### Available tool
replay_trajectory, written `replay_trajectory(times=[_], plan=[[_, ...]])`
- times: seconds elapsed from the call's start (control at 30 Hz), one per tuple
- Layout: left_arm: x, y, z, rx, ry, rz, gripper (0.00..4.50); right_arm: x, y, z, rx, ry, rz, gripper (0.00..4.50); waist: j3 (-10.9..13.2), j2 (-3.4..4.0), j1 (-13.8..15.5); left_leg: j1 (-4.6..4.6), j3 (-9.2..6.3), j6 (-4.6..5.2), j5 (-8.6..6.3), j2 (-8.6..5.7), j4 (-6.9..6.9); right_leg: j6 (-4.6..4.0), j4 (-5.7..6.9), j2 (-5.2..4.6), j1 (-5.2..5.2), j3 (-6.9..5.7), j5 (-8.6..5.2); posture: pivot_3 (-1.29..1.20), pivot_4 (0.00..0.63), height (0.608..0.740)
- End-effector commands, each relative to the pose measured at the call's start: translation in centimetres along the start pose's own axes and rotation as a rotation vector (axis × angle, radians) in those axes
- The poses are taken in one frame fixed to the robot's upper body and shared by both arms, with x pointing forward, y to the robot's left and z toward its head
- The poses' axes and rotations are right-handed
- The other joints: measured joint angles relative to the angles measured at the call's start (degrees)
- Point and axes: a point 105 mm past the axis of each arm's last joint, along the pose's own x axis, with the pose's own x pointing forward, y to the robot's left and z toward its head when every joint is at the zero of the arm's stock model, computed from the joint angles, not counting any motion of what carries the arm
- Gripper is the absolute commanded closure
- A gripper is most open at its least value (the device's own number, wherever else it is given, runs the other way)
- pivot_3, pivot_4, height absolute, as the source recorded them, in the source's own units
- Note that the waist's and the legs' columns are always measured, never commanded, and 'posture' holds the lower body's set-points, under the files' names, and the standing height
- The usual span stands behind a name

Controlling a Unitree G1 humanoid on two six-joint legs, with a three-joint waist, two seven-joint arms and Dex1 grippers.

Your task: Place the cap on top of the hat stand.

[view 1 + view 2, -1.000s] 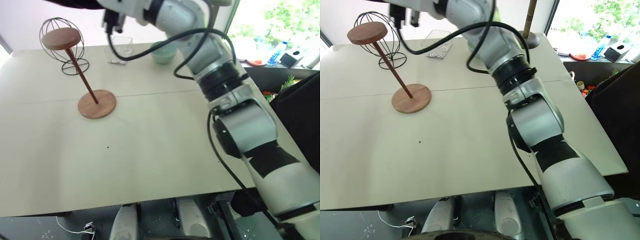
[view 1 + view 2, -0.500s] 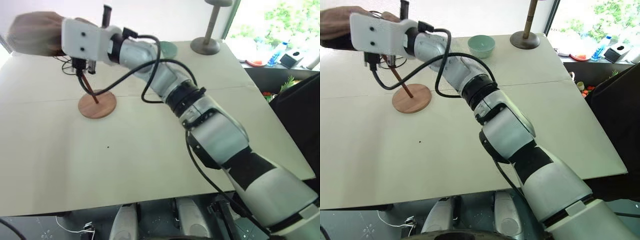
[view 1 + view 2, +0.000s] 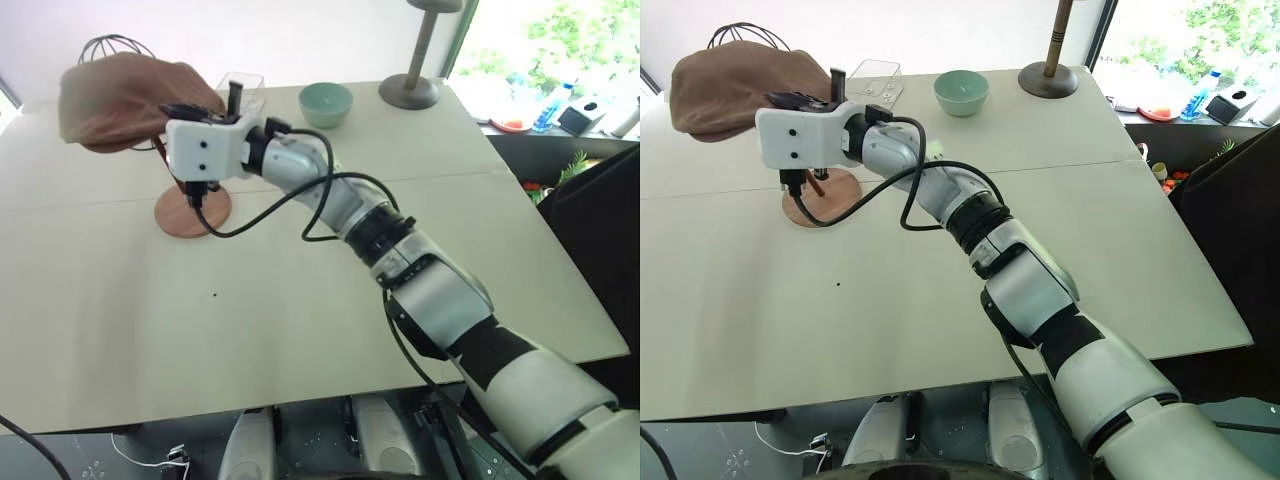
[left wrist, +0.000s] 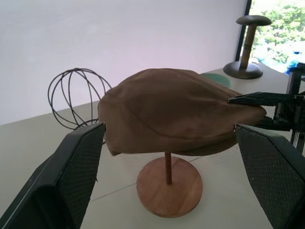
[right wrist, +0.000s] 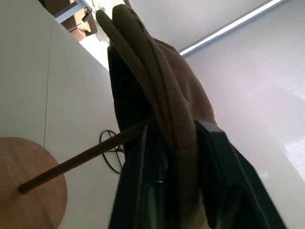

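Beige table [image 3: 300, 300]: right claw [image 5: 174, 143] pinches cap [image 3: 125, 95] (draped over hat stand [image 3: 193, 212]).

The cap [image 3: 125, 98] sits on the stand [image 3: 192, 211] at the table's [image 3: 300, 290] far left, wire globe [image 4: 76, 95] behind, bowl [image 3: 326, 103] to the right.

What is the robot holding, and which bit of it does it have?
The right gripper has the brown cap by its edge, the fabric pinched between the two fingers, over the wooden hat stand. The left gripper is open, holding nothing.
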Motion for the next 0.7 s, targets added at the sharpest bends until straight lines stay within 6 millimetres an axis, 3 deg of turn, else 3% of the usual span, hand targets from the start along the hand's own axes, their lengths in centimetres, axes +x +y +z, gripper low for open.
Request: replay_trajectory(times=[0.03, 0.13, 0.3, 0.53, 0.7], plan=[[-0.2, 0.3, 1.3, 0.036, -0.048, 0.013, 0.0, 0.3, -1.3, 2.3, -0.02, -0.075, -0.035, 1.82, 0.0, -0.01, 0.0, 0.0, 0.0, 0.0, 0.0, 0.0, 0.0, 0.0, 0.0, 0.0, 0.0, 0.0, 0.0, 0.0, 0.15, 0.74], [0.1, 0.3, 1.2, 0.036, -0.046, 0.004, 0.0, -0.2, -1.9, 3.0, -0.009, -0.104, -0.043, 0.3, 0.0, 0.0, 0.1, 0.0, 0.0, 0.0, 0.0, 0.0, 0.0, 0.0, -0.01, 0.0, 0.0, 0.0, 0.0, 0.0, 0.15, 0.74], [0.9, -0.9, 0.8, 0.041, -0.028, -0.07, 0.0, -2.8, -2.3, 3.4, 0.023, -0.155, 0.007, 0.3, 0.0, -0.05, 0.3, 0.0, -0.01, 0.0, 0.0, -0.01, 0.05, 0.02, -0.02, -0.01, 0.06, 0.0, 0.01, 0.0, 0.15, 0.74], [2.3, -3.3, 0.3, 0.092, 0.015, -0.224, 0.0, -9.0, -1.3, 2.8, 0.122, -0.166, 0.2, 0.3, 0.0, -0.03, 0.3, 0.02, -0.02, 0.0, 0.0, -0.01, 0.1, 0.03, -0.01, -0.01, 0.12, 0.0, 0.01, 0.0, 0.15, 0.74], [2.9, -4.5, -0.6, 0.205, 0.081, -0.32, 0.0, -13.1, -3.6, 0.6, 0.403, -0.018, 0.229, 0.3, 0.0, 0.04, 0.2, 0.04, 0.0, 0.01, 0.0, 0.01, 0.09, 0.01, 0.0, 0.03, 0.11, 0.01, 0.0, 0.0, 0.15, 0.74]])
